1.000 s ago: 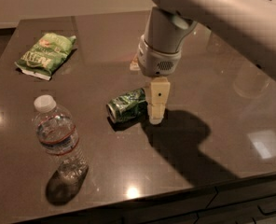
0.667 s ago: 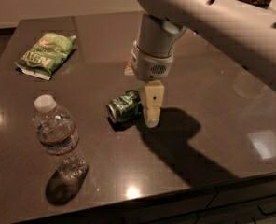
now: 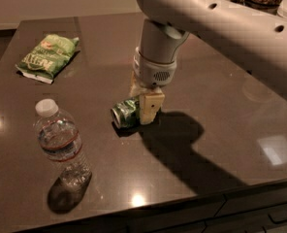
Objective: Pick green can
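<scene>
The green can (image 3: 124, 114) lies on its side near the middle of the dark table (image 3: 221, 106), silver end facing front-left. My gripper (image 3: 140, 106) hangs straight down over the can's right half, low at the tabletop. It is half open and closing: the near finger (image 3: 150, 108) covers the can's right end and the far finger (image 3: 134, 87) shows just behind the can. The can rests on the table between them.
A clear water bottle (image 3: 61, 147) with a white cap stands at the front left. A flat green snack bag (image 3: 47, 57) lies at the back left. The table's front edge runs just below the bottle. My arm spans the upper right.
My gripper has moved left and down, from beside the can's right end to over it, with the near finger now overlapping the can. The can, bottle and bag have not moved.
</scene>
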### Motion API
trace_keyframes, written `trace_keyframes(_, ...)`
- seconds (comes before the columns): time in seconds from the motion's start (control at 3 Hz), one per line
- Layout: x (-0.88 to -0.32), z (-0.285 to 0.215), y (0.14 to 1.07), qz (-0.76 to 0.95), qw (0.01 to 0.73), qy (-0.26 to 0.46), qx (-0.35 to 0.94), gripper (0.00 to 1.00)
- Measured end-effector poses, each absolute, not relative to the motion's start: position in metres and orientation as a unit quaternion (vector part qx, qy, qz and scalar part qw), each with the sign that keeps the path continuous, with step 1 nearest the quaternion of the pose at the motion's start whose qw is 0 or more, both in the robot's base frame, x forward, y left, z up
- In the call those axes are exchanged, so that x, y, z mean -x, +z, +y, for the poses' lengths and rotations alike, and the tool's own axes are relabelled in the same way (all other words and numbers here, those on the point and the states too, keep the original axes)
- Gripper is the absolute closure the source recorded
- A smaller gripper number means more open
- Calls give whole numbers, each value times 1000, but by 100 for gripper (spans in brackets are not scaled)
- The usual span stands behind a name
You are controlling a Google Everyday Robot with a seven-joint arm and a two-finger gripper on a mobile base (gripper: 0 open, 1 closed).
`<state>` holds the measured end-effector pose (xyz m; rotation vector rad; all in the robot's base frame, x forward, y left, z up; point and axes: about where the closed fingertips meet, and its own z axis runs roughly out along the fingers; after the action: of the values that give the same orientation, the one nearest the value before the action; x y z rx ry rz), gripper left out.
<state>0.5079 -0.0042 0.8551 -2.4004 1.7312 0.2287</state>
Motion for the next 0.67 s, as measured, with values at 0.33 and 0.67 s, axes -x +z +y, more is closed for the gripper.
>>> trace_keyframes(0.33,-503,-7,868,579,98,90,804,67)
trace_keyframes(0.67,-498,-9,889,574,119,110,803,90)
